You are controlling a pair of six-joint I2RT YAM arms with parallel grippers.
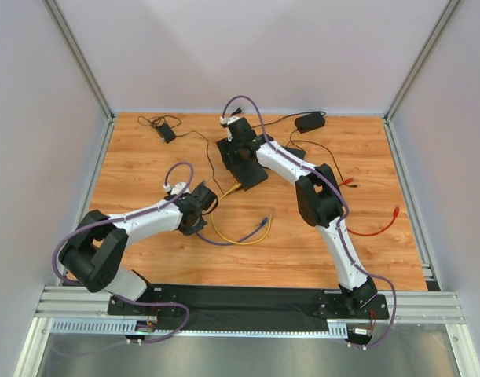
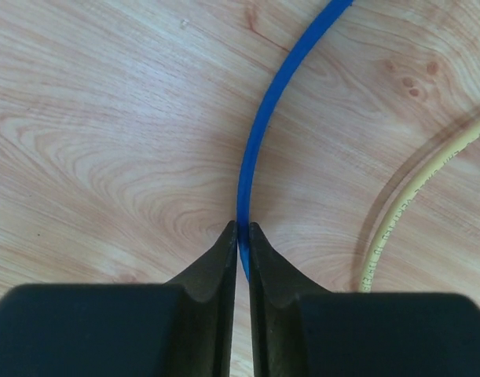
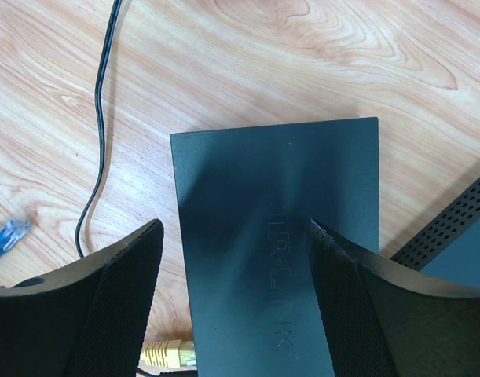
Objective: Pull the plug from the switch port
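Right wrist view: the switch (image 3: 255, 173) was cut off at the bottom edge and its ports were hidden. The yellow plug (image 3: 170, 355) sat against the casing at 7 o'clock. Over the switch hung the right gripper (image 3: 233, 224), fingers spread wide, gripping nothing. From its base the left arm (image 1: 145, 220) reached low toward 2 o'clock. Its left gripper (image 2: 241, 229) was pinched narrow on a thin blue cable (image 2: 259, 133). A yellow cable (image 2: 412, 196) curved at 3 o'clock, apart. Matt black box; wood-grain table (image 2: 106, 118).
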